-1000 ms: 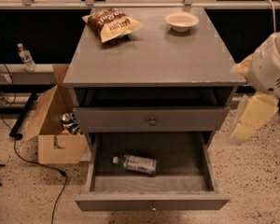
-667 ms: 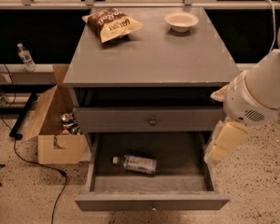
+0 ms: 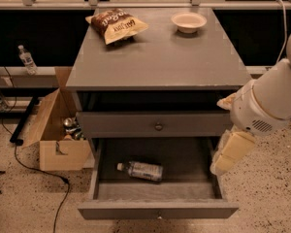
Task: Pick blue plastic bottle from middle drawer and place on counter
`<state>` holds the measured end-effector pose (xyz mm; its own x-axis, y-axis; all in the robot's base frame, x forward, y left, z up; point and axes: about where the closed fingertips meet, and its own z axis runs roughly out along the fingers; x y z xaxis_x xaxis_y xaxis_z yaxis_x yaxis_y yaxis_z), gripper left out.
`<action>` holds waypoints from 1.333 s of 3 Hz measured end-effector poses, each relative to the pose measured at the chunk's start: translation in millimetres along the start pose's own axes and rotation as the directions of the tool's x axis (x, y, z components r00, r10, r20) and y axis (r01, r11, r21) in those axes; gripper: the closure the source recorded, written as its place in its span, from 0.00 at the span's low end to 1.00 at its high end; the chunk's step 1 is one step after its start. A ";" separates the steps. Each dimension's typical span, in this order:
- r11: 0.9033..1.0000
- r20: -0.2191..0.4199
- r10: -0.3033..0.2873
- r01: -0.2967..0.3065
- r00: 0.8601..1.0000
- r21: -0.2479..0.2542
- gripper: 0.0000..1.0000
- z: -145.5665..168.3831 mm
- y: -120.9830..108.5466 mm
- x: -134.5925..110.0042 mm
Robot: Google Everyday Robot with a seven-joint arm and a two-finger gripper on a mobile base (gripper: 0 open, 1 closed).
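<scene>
Counter point(image 3: 160, 57): grey top, pale chipping along the edges. A chip bag point(image 3: 117, 24) lies at the far left corner. A pale bowl point(image 3: 188, 21) stands near the far right corner.

Below the front edge, a shallow drawer with a round knob point(image 3: 158, 126) sits pushed in. Beneath it, another drawer point(image 3: 157, 210) is pulled well out.

Blue plastic bottle point(image 3: 140, 170): on its side on the drawer's dark floor, left of centre, white cap towards the left wall. It is apart from every wall.

Gripper point(image 3: 231, 153): cream-coloured, hanging below the counter's front right corner, just outside the open drawer's right wall and well apart from the bottle. It is open. The bulky white arm point(image 3: 266, 103) above it stands beside the counter's right edge.

Floor, left of the cabinet: an open cardboard box point(image 3: 58, 144) with shiny items inside, and a black cable point(image 3: 39, 169). A second small bottle point(image 3: 26, 59) stands upright on a ledge beyond
</scene>
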<state>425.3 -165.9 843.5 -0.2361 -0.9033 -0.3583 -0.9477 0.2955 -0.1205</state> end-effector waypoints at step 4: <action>1.000 0.124 0.006 -0.008 0.992 0.010 0.00 150.4 0.6 -8.7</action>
<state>459.0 -111.1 707.2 -0.2135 -0.8558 -0.4712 -0.9436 0.3056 -0.1275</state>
